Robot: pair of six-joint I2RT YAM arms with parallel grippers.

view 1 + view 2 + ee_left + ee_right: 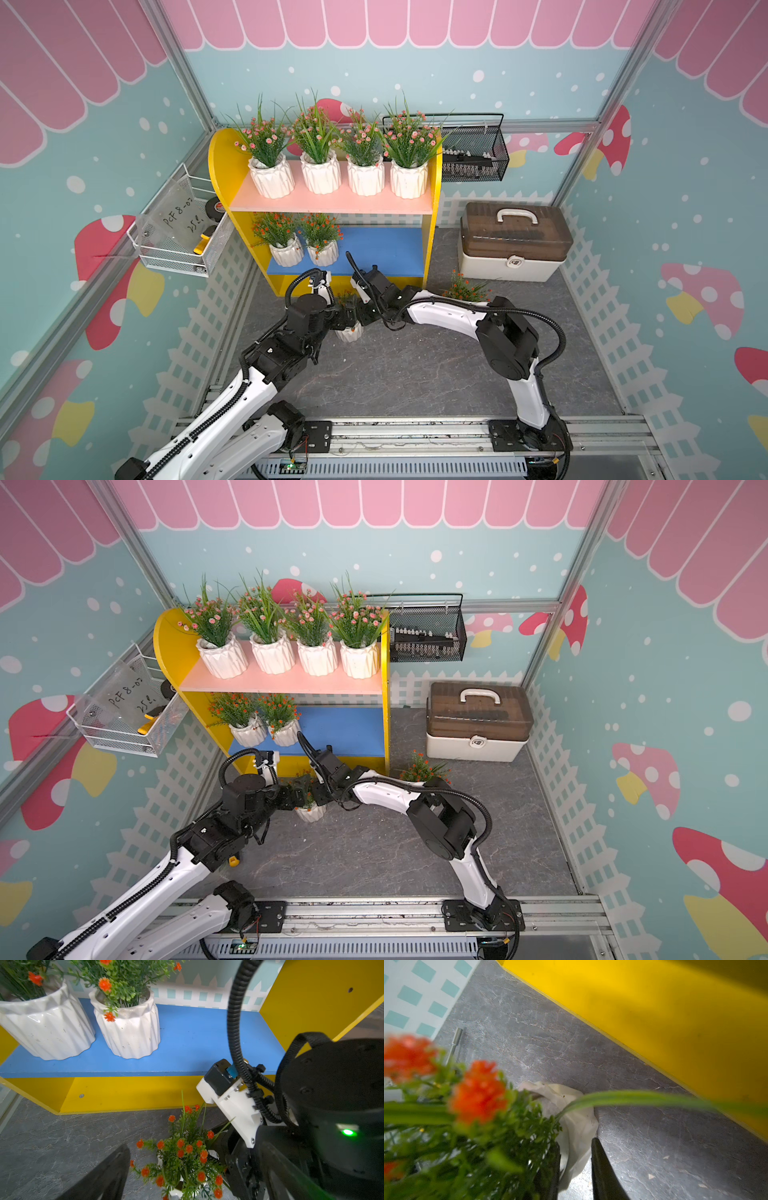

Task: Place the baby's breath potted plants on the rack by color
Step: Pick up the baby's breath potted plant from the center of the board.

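On the desk (415,374) just before the rack's (434,187) blue lower board (187,1043), the orange potted plant (348,332) stands upright between both arms, pot rim grasped by the right gripper (576,1142), left gripper (347,318) released beside it, free board space directly beyond

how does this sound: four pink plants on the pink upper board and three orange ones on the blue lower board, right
Not quite. The blue lower board holds two orange plants, not three; both top views and the left wrist view show it. Four pink plants on the pink upper board is right.
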